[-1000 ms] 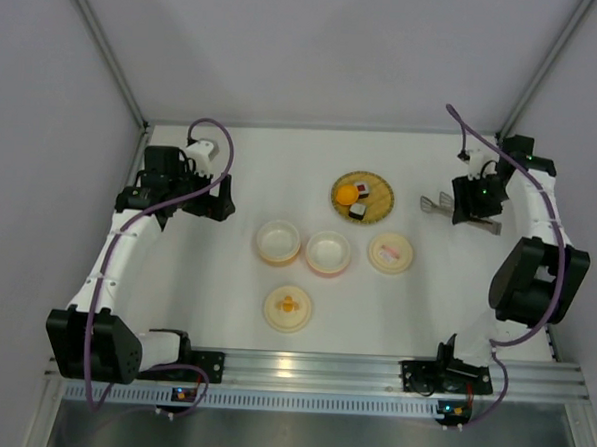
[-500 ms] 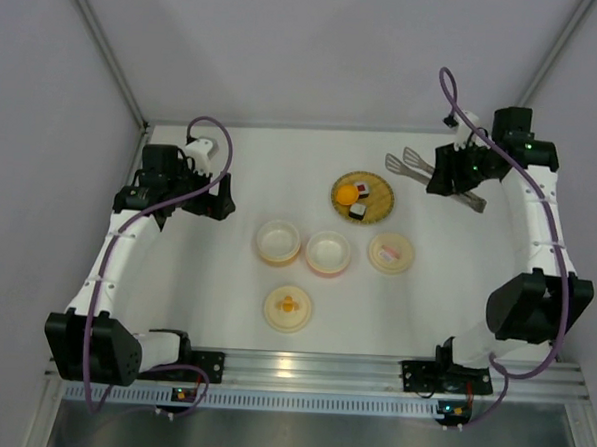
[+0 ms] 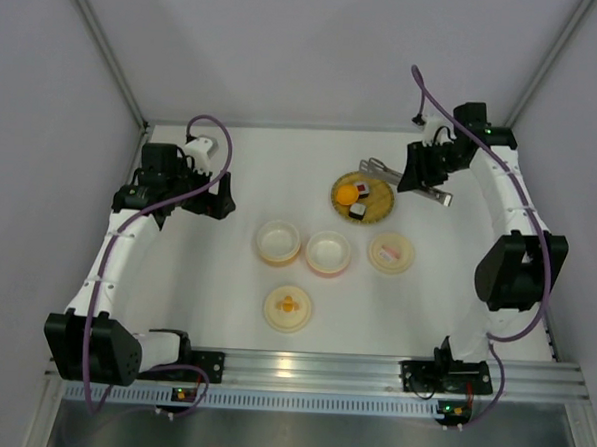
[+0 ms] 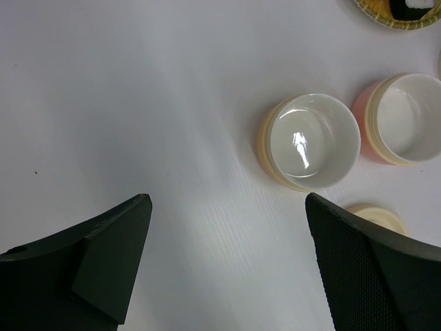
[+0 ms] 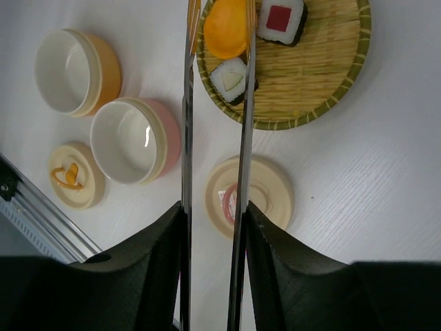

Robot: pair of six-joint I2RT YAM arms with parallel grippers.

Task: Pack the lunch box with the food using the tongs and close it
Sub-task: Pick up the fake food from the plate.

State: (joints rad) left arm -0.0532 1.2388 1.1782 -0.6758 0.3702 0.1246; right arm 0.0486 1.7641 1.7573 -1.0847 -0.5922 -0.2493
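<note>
Right claw (image 5: 213, 217) is clenched on the tongs (image 5: 186, 124), their tips framing the orange ball (image 5: 226, 31) on the bamboo tray (image 5: 324, 83), with the sushi pieces (image 5: 281, 17) just beside it. Left claw (image 4: 224, 207) hangs released over the desk (image 4: 103, 89), near the empty bowls (image 4: 313, 138). The danger is that round ball: an off-centre squeeze could squirt it off the tray, or the slim tongs could twist in the grip.

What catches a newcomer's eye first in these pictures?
The slim silver metal tongs, clamped in the right arm's jaws, point at the orange ball on the round woven bamboo tray, toward the far right. Two dark-wrapped sushi pieces lie beside the ball; two open bowls, yellow and pink, stand nearer.
</note>
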